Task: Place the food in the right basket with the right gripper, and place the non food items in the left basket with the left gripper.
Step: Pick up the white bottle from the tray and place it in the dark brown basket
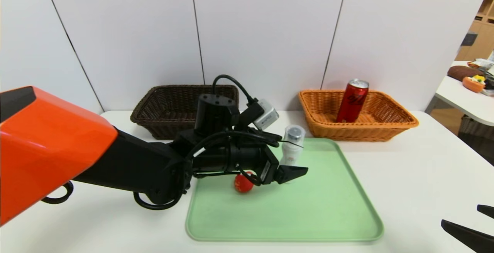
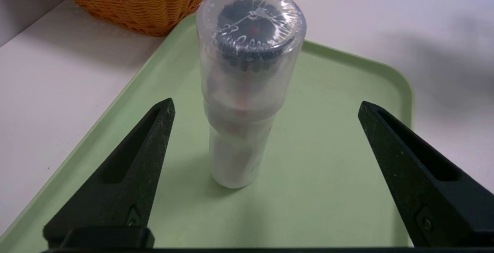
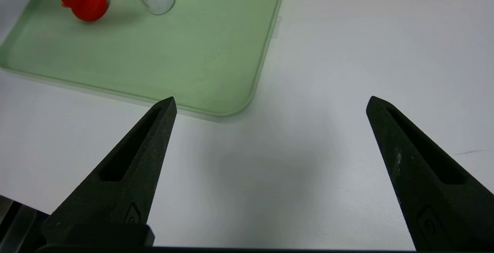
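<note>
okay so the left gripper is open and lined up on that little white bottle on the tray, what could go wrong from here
1. The white bottle stands tall and narrow on the green tray; if one finger of the open left gripper touches first, it may tip.
2. The red duck sits close under the left arm and could get nudged.
3. The dark basket lies behind the arm, so the carry could clip its rim.

Left arm: a glossy orange upper shell joins matte black segments. Black cables loop beneath the elbow joint and arch over the wrist to a small silver-white box mounted behind the left gripper [image 1: 295, 158]. A black cylindrical housing with small holes in its top stands just behind that box. The gripper's fingers [image 2: 127, 175] are black, tapering to points, each with a long slot and a small moulded mark near its base. The right gripper [image 3: 270, 104] has fingers of the same form.
</note>
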`<state>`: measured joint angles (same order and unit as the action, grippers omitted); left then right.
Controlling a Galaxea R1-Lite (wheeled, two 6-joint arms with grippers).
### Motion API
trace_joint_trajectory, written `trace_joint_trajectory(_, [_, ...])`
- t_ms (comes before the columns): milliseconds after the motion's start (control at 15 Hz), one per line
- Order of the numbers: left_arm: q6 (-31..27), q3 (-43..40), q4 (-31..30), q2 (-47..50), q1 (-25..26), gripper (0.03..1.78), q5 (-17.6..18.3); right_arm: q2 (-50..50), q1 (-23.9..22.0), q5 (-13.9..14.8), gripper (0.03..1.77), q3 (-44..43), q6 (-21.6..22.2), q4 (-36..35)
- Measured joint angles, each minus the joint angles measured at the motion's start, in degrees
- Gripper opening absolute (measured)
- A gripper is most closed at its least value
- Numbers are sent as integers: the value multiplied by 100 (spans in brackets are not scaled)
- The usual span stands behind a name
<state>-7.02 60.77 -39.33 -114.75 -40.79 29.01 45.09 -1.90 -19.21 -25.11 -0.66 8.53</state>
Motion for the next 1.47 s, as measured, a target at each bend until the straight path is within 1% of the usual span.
trace_joint_trajectory(133, [33,98,-232,-228,-5,169,17,20,-5,0,169,-2,-2,-2])
trace_joint_trajectory(333, [133,297,-271,-438,-59,169,30,38,-5,11,169,-2,-7,-49])
trace_joint_trajectory(600, [184,397,-596,-675,-80,169,74,52,-2,11,169,-11,-2,-51])
trace_joint_trajectory(733, [262,404,-607,-728,-83,169,80,68,0,11,169,-11,-2,-52])
trace_joint_trajectory(867, [271,417,-614,-750,-90,133,67,88,0,4,169,-11,-2,-62])
trace_joint_trajectory(933, [267,422,-625,-758,-91,119,65,94,0,1,169,-11,-5,-73])
trace_joint_trajectory(1067, [267,425,-692,-783,-96,94,65,102,-2,1,170,-16,-11,-123])
trace_joint_trajectory(1133, [265,425,-774,-798,-96,84,63,105,-2,0,170,-32,-9,-126])
trace_joint_trajectory(1267, [271,413,-863,-822,-96,65,63,102,-5,4,170,-43,-9,-123])
trace_joint_trajectory(1467, [284,400,-872,-809,-96,65,56,93,-2,6,170,-44,-9,-121])
